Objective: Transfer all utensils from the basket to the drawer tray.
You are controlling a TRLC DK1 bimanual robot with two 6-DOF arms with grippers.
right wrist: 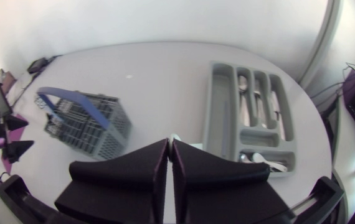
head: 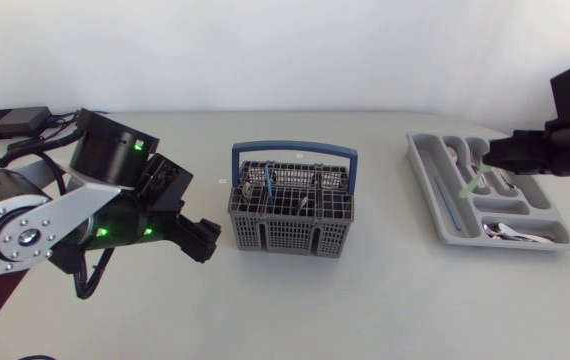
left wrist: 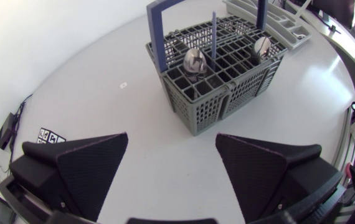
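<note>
The right jaws are closed almost together and clamped from both sides on a slim pale green plastic utensil [head: 473,180], which slants down from their tips over the grey plastic drawer tray [head: 429,190]; whether its free end touches the tray cannot be told. In the right wrist view only a pale sliver of it is seen between the tips of the black wedge-shaped fingers [right wrist: 127,171]. Inside the tray, a thin blue-handled utensil [head: 452,200] is laid along a long compartment and shiny metal spoons [head: 510,232] are gathered in the end compartment nearest the worktop's front edge. The left jaws are held wide apart, with nothing but bare white worktop [head: 365,310] between the broad black fingers [left wrist: 90,165]. Just ahead of them stands the grey slotted plastic cutlery basket [head: 290,225] with its blue arched handle [head: 295,150], placed near the middle of the worktop and well apart from the tray. Two metal spoons [left wrist: 195,60] are stood in it, bowls upward, and a thin blue utensil handle [left wrist: 213,34] is set upright between them
</note>
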